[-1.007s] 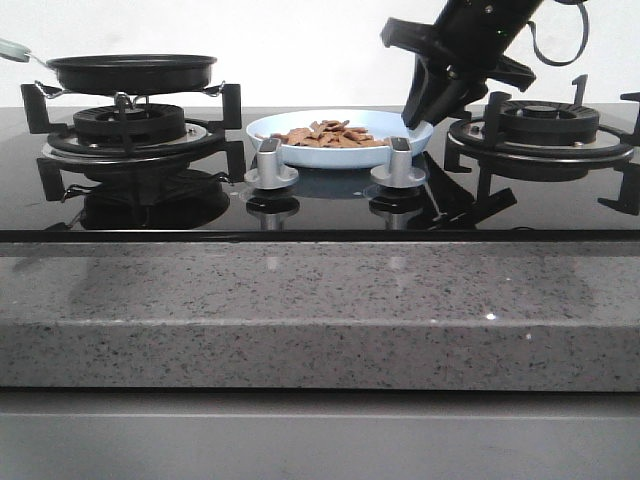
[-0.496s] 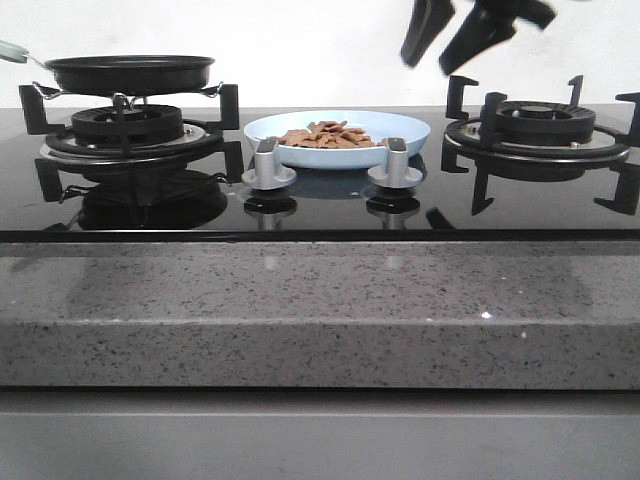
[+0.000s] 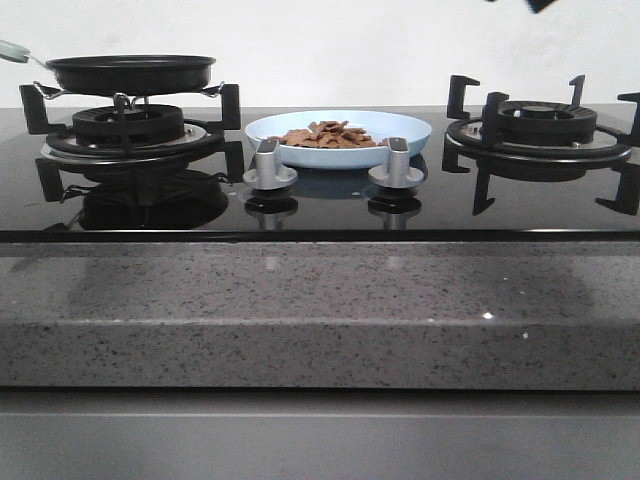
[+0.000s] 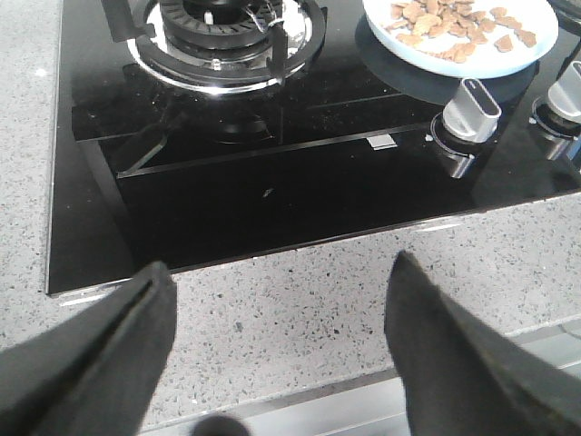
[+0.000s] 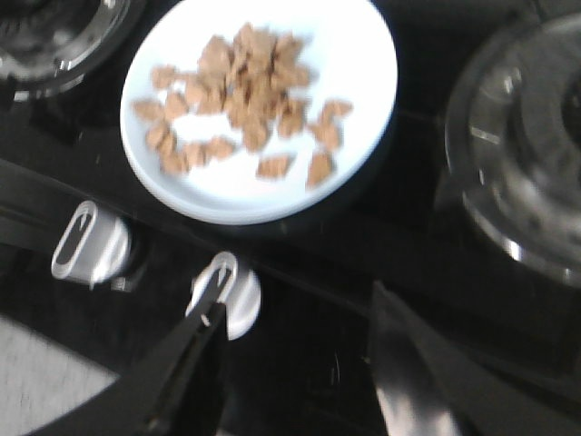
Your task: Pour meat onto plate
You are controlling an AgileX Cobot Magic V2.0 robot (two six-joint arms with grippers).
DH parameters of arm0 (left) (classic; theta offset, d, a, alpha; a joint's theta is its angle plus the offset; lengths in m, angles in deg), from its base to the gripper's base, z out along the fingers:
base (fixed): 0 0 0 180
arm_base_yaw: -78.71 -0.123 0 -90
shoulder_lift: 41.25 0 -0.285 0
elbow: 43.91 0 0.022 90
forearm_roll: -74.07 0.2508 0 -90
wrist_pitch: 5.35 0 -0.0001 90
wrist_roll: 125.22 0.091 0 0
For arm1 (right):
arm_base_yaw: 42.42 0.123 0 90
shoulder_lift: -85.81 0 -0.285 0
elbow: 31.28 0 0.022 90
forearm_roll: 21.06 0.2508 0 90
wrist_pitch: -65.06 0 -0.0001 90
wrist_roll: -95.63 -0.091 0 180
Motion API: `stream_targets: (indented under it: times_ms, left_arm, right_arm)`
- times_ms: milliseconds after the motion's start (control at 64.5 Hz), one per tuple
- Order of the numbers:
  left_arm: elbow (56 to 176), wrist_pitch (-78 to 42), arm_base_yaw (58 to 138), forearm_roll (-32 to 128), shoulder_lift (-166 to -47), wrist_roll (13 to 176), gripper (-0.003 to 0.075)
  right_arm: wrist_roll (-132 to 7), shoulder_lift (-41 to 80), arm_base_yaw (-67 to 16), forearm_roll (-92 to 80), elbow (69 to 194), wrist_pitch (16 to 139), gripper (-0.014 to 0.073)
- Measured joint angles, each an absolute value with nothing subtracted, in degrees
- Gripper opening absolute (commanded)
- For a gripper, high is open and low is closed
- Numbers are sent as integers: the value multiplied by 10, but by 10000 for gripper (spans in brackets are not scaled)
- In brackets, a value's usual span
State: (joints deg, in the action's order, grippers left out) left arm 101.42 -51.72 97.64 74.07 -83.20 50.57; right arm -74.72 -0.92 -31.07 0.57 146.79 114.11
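Observation:
The pale light-blue plate (image 3: 339,137) rests on the black glass hob between the two burners, with reddish-brown meat (image 3: 328,134) chips piled in it. The right wrist view shows the plate (image 5: 363,82) and meat (image 5: 241,95) from above. My right gripper (image 5: 295,313) hangs open high over the hob, on the knob side of the plate, holding nothing; only a sliver of it shows at the top edge of the front view. My left gripper (image 4: 277,272) is open and empty over the granite counter's front edge, outside the front view; the plate (image 4: 522,59) and meat (image 4: 454,23) lie far off.
A black frying pan (image 3: 130,72) sits on the left burner (image 3: 135,125). The right burner (image 3: 540,130) carries only its grate. Two silver knobs (image 3: 271,165) (image 3: 396,165) stand just in front of the plate. A speckled granite counter (image 3: 320,310) runs along the front.
My right gripper has risen from the plate's right rim up and out of the front view, open. The plate stayed in place.

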Motion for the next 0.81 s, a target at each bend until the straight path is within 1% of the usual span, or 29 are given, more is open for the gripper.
stream_targets:
  times_ms: [201, 434, 604, 806]
  left_arm:
    - [1014, -517, 976, 741, -832, 506, 482]
    - [1014, -517, 976, 741, -832, 506, 482]
    - [1014, -517, 976, 741, -832, 506, 482]
    - [1014, -517, 976, 741, -832, 506, 482]
  right_arm:
    - [-747, 115, -311, 6, 1331, 1131, 388]
    - [-747, 233, -311, 6, 1206, 1131, 388]
    - [-747, 291, -311, 6, 1160, 1131, 388]
    - [-747, 312, -311, 6, 1150, 1132, 388]
